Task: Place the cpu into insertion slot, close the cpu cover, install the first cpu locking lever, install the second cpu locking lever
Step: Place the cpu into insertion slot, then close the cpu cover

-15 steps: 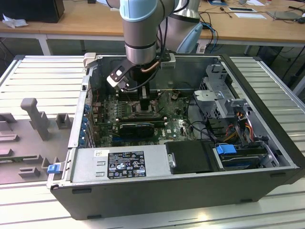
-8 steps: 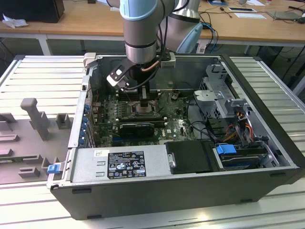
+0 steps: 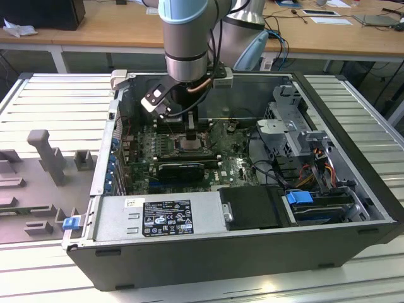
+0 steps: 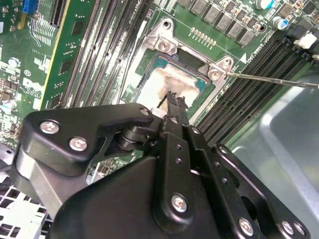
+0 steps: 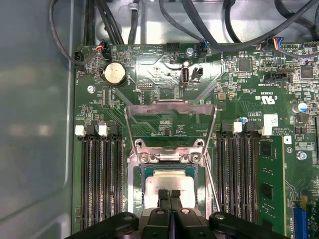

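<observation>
The cpu point(image 5: 168, 180), a pale silver square with a smudged top, lies flat in the insertion slot point(image 5: 144, 186), whose dark frame shows around it. My gripper point(image 5: 169, 193) hangs just above the chip with its black fingertips pressed together and nothing between them. In the second wrist view the gripper point(image 4: 173, 97) is over the cpu point(image 4: 159, 82) near one edge. The cpu cover point(image 5: 170, 106), a thin silver frame, stands swung open on its hinge beyond the slot. A thin locking lever point(image 4: 271, 80) sticks out past the socket, unlatched. In the exterior view the gripper point(image 3: 189, 129) reaches down into the open computer case.
Long black memory slots point(image 5: 102, 174) flank the socket on both sides. The case's metal wall point(image 5: 35, 124) rises close by, and cables point(image 5: 199, 20) hang beyond the board. In the exterior view a power supply point(image 3: 158, 218) and drive bays point(image 3: 315, 202) fill the case's near side.
</observation>
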You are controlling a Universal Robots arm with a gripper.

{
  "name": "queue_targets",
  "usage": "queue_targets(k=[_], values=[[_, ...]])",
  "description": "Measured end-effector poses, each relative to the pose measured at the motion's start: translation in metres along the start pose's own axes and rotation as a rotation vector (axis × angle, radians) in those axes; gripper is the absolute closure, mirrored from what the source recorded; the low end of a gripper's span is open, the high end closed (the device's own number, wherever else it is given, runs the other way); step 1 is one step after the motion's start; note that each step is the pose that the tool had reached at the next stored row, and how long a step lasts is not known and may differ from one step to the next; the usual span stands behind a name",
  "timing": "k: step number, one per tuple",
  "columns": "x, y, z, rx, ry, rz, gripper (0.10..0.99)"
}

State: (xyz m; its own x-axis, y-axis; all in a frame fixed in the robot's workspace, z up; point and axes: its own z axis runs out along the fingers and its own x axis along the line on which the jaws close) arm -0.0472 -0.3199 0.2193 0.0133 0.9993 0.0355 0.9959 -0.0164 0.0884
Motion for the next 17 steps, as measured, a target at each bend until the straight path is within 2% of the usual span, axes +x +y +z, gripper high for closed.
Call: queue_targets(k=[6,9,12,15,17], values=[[0.0004,0.0009,-0.0103,0.0,0.0,0.0,0.98],[0.0004,0.0028,-0.011,0.003,0.0002,0.0,0.98],[0.0001,0.0064,-0.0107,0.013,0.0011,0.001,0.98],[0.0,0.0089,-0.0109,0.016,0.0015,0.001,0.98],[0.0004,0.0099,-0.0218,0.016,0.0018,0.001,0.98]])
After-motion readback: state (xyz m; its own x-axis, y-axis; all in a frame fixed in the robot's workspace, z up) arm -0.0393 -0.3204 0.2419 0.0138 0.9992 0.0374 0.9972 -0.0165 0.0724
